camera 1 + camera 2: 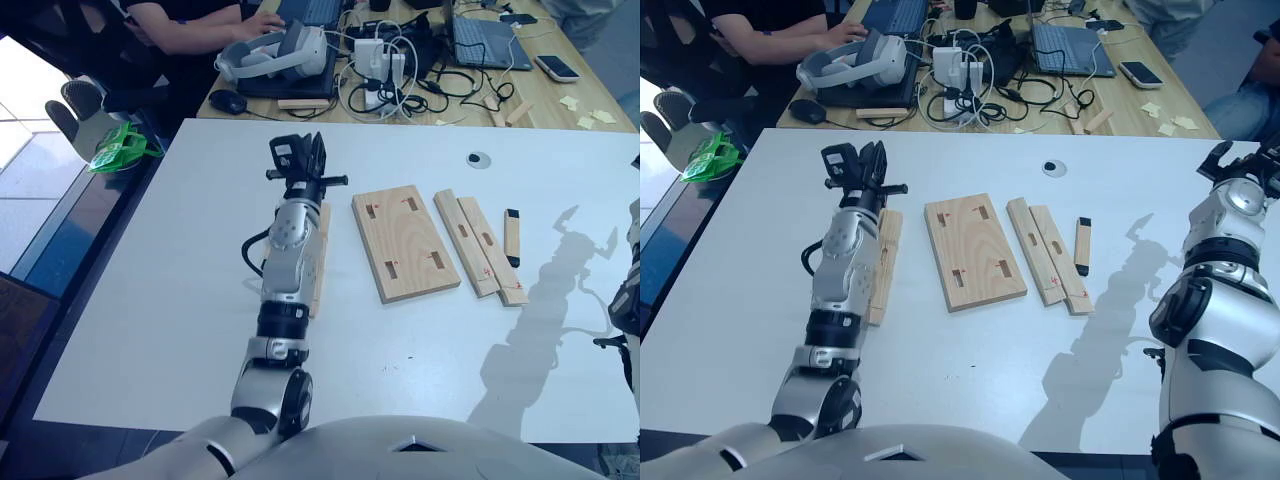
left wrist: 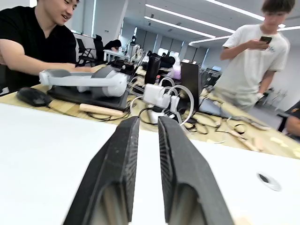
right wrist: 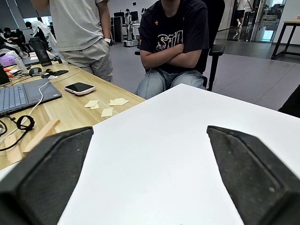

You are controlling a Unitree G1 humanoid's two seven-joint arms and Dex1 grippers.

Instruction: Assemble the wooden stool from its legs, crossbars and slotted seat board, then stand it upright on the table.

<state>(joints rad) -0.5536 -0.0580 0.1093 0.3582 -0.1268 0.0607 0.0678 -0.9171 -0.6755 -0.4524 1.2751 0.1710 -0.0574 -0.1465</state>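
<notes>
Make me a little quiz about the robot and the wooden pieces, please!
1. How many slots are cut in the seat board? A two, B four, C six.
2. True or false: the right gripper has its fingers spread wide, with nothing between them.
3. Fill in the gap: the small stick with a black tip lies on the robot's ____ side of the seat board.
Key: 1 B; 2 true; 3 right.
</notes>
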